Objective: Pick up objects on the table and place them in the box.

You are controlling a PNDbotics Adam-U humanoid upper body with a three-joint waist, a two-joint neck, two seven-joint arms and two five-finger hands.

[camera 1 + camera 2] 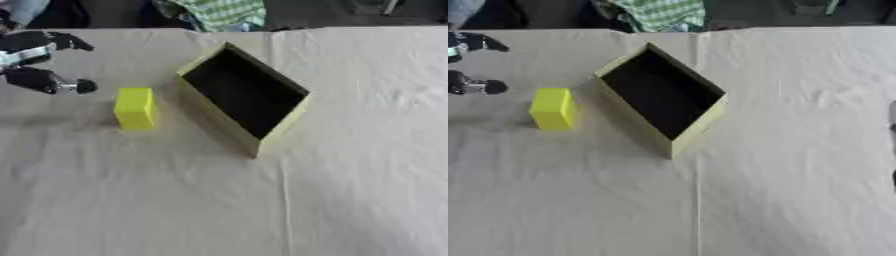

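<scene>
A yellow block (135, 108) stands on the cloth-covered table, left of centre. Right beside it lies an open yellow-green box (214, 117) with a dark inside, turned at an angle. My left hand (33, 79) hovers at the left edge, up and to the left of the block, fingers spread and holding nothing. A gap separates it from the block. Of my right hand (892, 114), only a dark sliver shows at the right edge of the right eye view.
A beige cloth (350, 190) with a crease down the middle covers the table. A green checked cloth lies beyond the far edge. Bare cloth spreads in front of the box and to its right.
</scene>
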